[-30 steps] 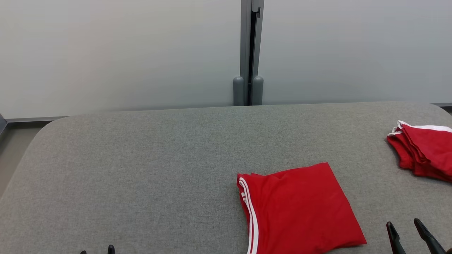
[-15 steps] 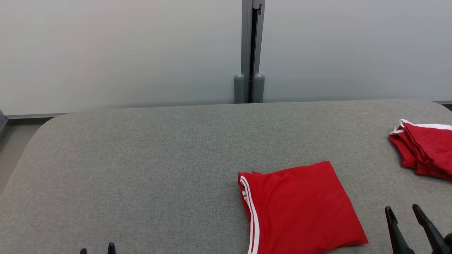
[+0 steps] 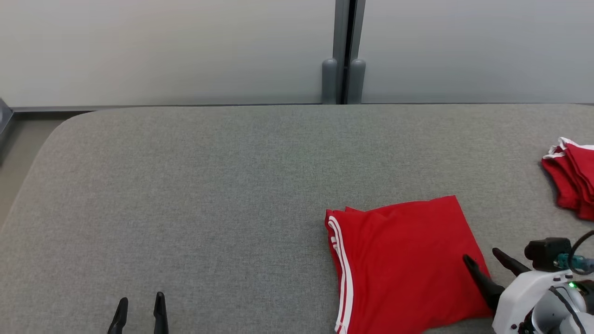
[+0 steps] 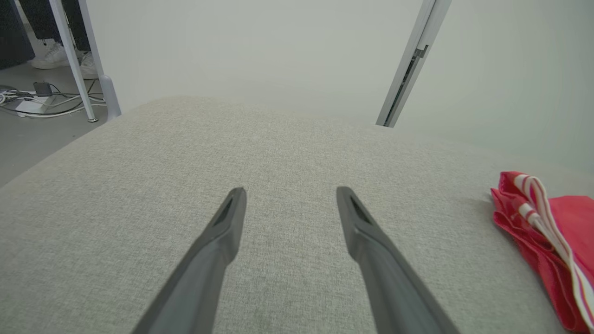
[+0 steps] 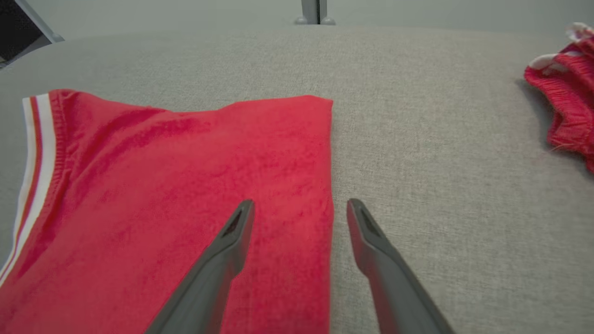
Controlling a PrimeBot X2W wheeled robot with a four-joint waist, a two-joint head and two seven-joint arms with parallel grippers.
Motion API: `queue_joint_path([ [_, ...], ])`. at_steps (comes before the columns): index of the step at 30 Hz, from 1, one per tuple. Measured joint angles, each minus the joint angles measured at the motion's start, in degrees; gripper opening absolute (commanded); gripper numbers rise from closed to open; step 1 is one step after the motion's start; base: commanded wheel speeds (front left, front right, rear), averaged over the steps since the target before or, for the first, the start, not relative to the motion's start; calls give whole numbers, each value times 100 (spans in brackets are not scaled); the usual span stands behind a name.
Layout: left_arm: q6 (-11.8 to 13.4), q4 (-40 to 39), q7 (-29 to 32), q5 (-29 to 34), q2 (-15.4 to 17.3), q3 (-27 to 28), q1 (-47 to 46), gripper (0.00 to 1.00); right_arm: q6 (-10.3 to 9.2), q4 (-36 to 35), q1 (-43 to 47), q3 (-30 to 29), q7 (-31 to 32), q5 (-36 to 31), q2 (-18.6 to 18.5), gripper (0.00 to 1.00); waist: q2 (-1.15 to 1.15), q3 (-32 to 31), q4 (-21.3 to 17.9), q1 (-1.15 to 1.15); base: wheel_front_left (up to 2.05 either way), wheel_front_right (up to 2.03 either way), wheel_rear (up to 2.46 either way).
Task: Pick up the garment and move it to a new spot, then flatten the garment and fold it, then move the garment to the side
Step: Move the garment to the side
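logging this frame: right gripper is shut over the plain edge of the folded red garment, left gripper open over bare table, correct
No: the right gripper is open, not shut; the right wrist view shows its fingers spread astride the plain edge of the folded red garment. The left gripper is open over bare table.

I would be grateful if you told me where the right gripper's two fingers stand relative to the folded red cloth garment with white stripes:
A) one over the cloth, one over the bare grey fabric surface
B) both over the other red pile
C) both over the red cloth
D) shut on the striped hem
A: the right gripper is open, astride the edge of the folded red garment, one finger over it and the other over the grey fabric surface.
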Motion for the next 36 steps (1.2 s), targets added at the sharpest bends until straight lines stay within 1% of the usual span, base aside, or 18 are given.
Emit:
queue_joint_path([
  [2, -8, 12, 0, -1, 0, -24, -108, 100, 0, 304, -270, 113, 76, 64, -24, 100, 0, 151, 96, 0, 0, 0, 0],
  [10, -42, 59, 0, -7, 1, -15, -305, 100, 0, 923, -830, 205, 45, 133, -34, 100, 0, 463, 294, 0, 0, 0, 0],
  [16, -47, 82, 0, -21, 1, -32, -366, 100, 0, 1169, -1031, 330, 118, 210, -33, 100, 0, 573, 332, 0, 0, 0, 0],
  [21, -48, 94, 0, -23, 0, -59, -451, 100, 0, 1250, -1206, 549, 355, 519, -53, 100, 0, 659, 329, 0, 0, 0, 0],
  [22, -51, 94, 0, -23, 1, -69, -455, 100, 0, 1234, -1244, 604, 398, 590, -76, 44, 0, 680, 330, 0, 0, 0, 0],
  [23, -55, 96, 0, -23, 0, -76, -464, 100, 0, 1215, -1284, 636, 398, 671, -96, 0, 0, 702, 331, 0, 0, 0, 0],
  [26, -56, 76, 0, -25, 0, -81, -548, 100, 0, 1111, -1439, 719, 392, 977, -153, 0, 0, 787, 328, 0, 0, 0, 0],
  [28, -54, 45, 0, -45, 3, -69, -580, 100, 1, 1014, -1667, 732, 370, 1051, -290, 0, 0, 858, 304, 0, 0, 0, 0],
  [31, -46, 29, 0, -49, 1, -59, -603, 100, 1, 789, -2146, 669, 345, 1151, -611, 0, 0, 956, 206, 0, 0, 0, 0],
  [36, -47, -3, 0, -48, 1, -51, -708, 100, 1, 313, -2735, 517, 583, 1244, -1210, 0, 0, 1113, -28, 0, 0, 0, 0],
])
